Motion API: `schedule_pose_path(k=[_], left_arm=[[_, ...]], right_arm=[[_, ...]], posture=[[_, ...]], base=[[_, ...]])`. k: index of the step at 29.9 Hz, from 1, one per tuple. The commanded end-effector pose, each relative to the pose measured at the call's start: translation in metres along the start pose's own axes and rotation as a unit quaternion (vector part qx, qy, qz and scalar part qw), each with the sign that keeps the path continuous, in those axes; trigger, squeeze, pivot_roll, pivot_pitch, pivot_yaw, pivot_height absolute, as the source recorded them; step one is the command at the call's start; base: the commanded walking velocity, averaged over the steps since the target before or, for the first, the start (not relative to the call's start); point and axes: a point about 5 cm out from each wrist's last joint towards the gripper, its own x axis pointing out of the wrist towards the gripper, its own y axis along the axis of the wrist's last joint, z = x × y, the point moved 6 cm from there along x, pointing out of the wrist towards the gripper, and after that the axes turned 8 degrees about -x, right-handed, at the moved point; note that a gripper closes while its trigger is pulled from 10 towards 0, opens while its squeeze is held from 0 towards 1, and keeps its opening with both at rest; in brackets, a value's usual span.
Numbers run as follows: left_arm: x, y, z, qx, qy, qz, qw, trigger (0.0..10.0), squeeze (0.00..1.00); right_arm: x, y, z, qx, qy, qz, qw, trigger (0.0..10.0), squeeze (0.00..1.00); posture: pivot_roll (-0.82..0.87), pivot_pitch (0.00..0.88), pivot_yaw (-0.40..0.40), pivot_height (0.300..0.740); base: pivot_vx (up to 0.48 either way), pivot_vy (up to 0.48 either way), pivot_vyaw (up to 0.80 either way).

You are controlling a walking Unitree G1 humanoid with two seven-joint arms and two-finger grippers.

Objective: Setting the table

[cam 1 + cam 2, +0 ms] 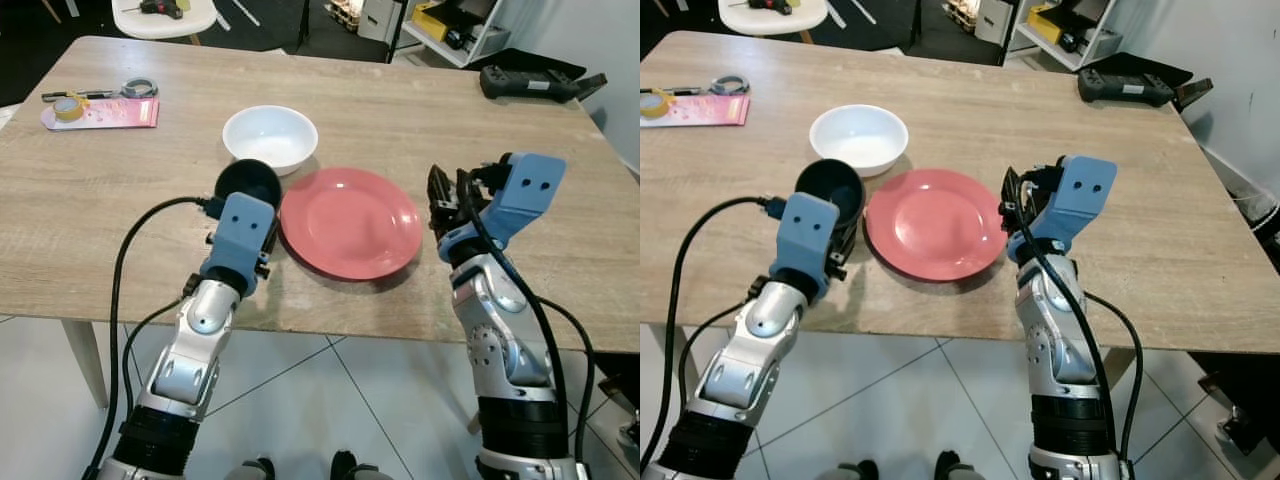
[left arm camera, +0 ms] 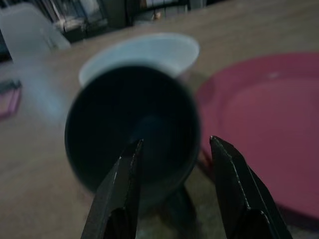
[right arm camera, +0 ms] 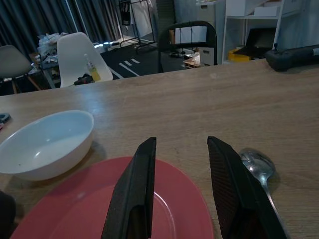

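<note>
Sitting on the wooden table point(image 1: 120, 200): one red plate point(image 1: 350, 222), one white bowl point(image 1: 270, 138) at its 11 o'clock, one dark cup point(image 1: 248, 185) at its 9 o'clock, one spoon point(image 3: 259, 169) at its 3 o'clock, bowl end pointing away toward 12 o'clock.

Hovering at the cup, left gripper point(image 2: 174, 189) parted, holding nothing. Hanging over the plate's right rim, right gripper point(image 3: 182, 189) parted, empty.

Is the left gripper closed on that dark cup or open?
Open. The left gripper has its two fingers spread apart, hovering at the dark cup beside the red plate, without clamping it.
</note>
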Motion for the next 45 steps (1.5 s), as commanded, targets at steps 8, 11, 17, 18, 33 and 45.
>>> schedule_pose_path(k=[8, 11, 17, 18, 33, 45], left_arm=[[-0.012, 0.003, 0.008, 0.009, -0.016, 0.004, 1.000, 10.0, 0.00], [-0.017, -0.004, 0.007, -0.004, -0.010, -0.008, 1.000, 10.0, 0.00], [-0.025, -0.016, -0.020, -0.031, 0.037, -0.033, 0.998, 10.0, 0.00], [-0.024, -0.016, -0.027, -0.032, 0.050, -0.033, 0.998, 10.0, 0.00], [-0.042, -0.005, -0.050, 0.000, 0.107, -0.010, 0.994, 10.0, 0.00], [-0.025, -0.026, -0.086, -0.125, 0.151, -0.077, 0.978, 10.0, 0.00]], right_arm=[[-0.004, -0.003, 0.001, -0.002, -0.002, -0.005, 1.000, 10.0, 0.00], [-0.004, -0.003, 0.002, -0.003, -0.002, -0.005, 1.000, 10.0, 0.00], [-0.004, -0.003, 0.003, -0.003, -0.002, -0.004, 1.000, 10.0, 0.00], [-0.004, -0.003, 0.003, -0.004, -0.001, -0.005, 1.000, 10.0, 0.00], [-0.004, -0.002, 0.002, -0.004, 0.002, -0.004, 1.000, 10.0, 0.00], [-0.001, -0.004, -0.002, -0.003, 0.007, -0.007, 1.000, 10.0, 0.00]], posture=[[0.08, 0.171, 0.010, 0.740], [0.08, 0.170, 0.011, 0.740], [0.08, 0.170, 0.006, 0.740], [0.08, 0.170, 0.006, 0.740], [0.08, 0.179, 0.007, 0.740], [0.09, 0.185, -0.008, 0.740]], base=[[0.000, 0.000, 0.00], [0.000, 0.000, 0.00], [0.000, 0.000, 0.00], [0.000, 0.000, 0.00], [0.000, 0.000, 0.00], [0.000, 0.000, 0.00]])
